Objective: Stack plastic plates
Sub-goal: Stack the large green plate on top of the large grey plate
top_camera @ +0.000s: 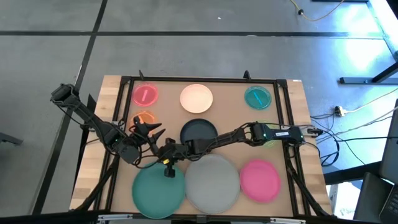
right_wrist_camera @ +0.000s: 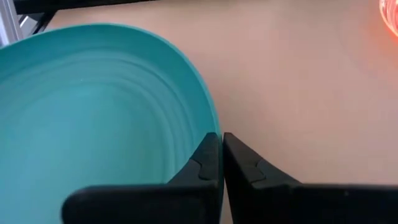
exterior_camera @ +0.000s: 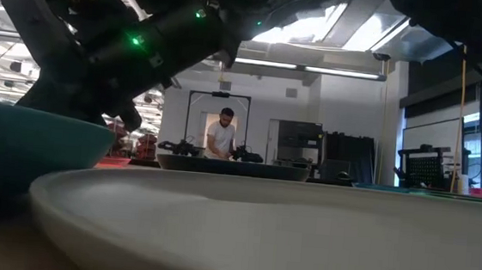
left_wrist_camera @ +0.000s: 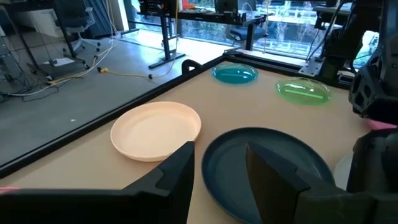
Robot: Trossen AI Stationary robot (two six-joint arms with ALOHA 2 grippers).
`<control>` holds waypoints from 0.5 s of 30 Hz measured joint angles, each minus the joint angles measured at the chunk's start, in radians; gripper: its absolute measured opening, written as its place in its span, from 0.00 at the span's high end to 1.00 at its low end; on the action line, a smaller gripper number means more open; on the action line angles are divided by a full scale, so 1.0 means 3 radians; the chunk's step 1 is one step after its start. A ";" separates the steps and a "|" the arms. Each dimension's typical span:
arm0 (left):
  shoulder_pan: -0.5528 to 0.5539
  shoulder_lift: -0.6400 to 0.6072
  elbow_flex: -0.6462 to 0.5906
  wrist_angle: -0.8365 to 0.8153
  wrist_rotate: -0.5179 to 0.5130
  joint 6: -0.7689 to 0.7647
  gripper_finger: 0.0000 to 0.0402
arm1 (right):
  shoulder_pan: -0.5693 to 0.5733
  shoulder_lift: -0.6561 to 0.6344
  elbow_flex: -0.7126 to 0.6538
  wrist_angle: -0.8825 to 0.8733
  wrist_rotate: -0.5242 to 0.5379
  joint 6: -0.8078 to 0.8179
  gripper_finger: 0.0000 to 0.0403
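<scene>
Teal plate [right_wrist_camera: 93, 112] rim pinched, right gripper [right_wrist_camera: 221, 163] (fingers closed)

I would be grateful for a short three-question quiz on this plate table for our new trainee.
1. True or false: the left hand is open, above the dark grey plate.
2. Which plate does the right hand grip at the rim? A: the small orange one. B: the large teal plate. C: the cream one.
3. Fill in: from above, the large grey plate lies between the large teal plate and the large ___ plate.

Key: 1 false. 2 B; the fingers appear closed on its edge. 3 pink, meaning the large pink plate.
</scene>
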 joint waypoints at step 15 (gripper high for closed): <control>-0.0078 -0.0240 0.0000 -0.0015 0.0097 0.0335 0.66 | -0.0034 -0.0273 0.0004 -0.0183 -0.0017 -0.0178 1.00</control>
